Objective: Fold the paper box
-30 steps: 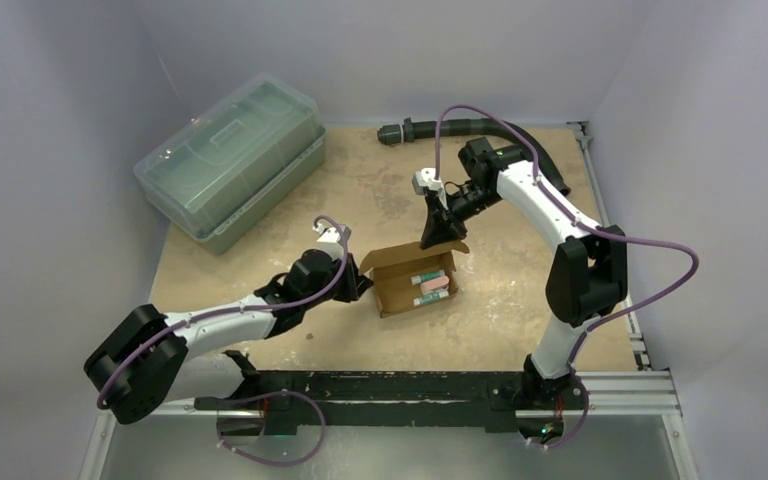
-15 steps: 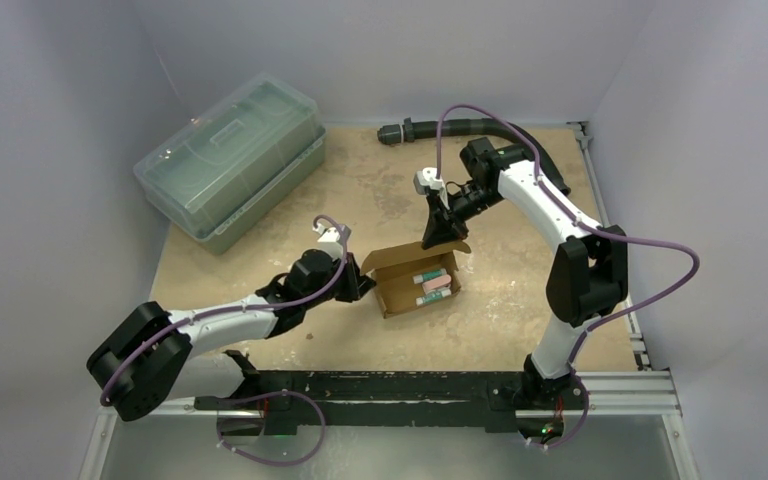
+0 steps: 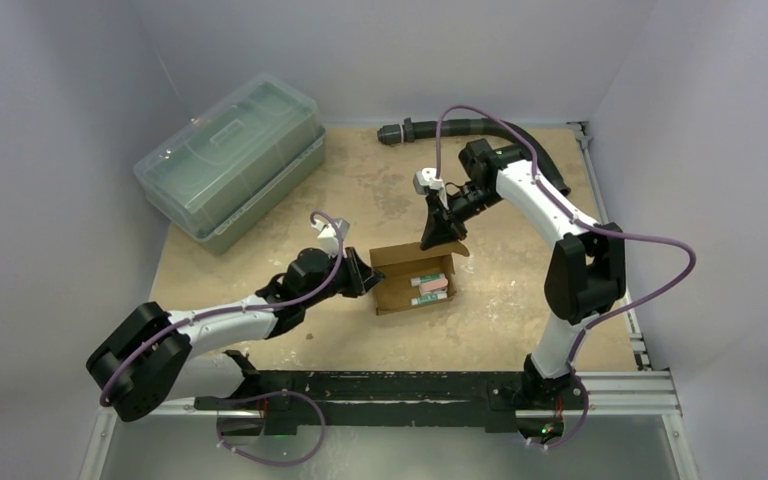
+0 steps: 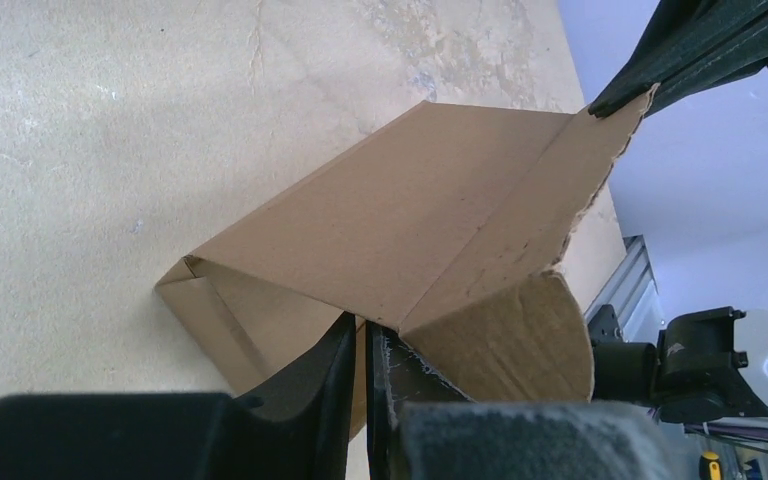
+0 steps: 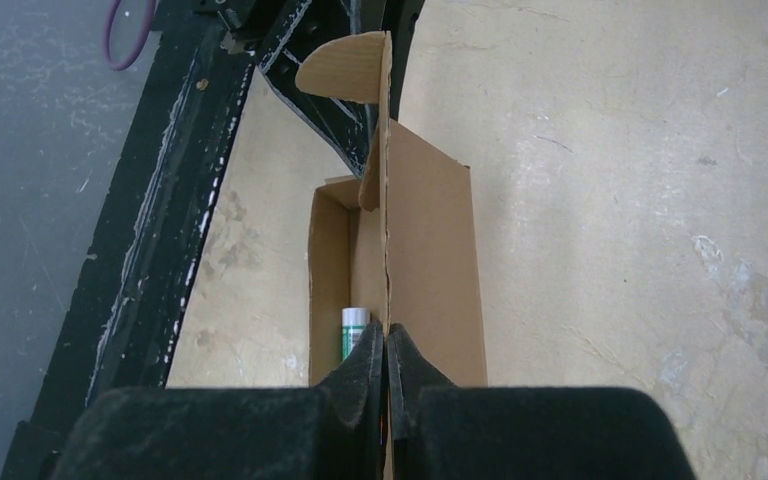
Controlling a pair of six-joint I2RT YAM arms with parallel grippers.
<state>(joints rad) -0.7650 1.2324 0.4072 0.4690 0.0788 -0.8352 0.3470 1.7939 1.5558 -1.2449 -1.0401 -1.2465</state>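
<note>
The paper box is a small brown carton lying open mid-table, with small green-and-pink tubes inside. My left gripper is at the box's left end, shut on nothing, pushing the end flap inward beneath the raised lid panel. My right gripper stands over the box's far side, shut on the upright lid flap. In the right wrist view the flap runs edge-on away from the jaws, with a rounded tab at its far end and a green-white tube inside the box.
A large clear greenish lidded bin stands at the back left. A black hose lies along the back edge. A metal rail runs along the near edge, and another runs down the right side.
My left gripper has moved up and right against the box's left end, bringing that end's flap inward. The box has shifted slightly; the right gripper holds still.
</note>
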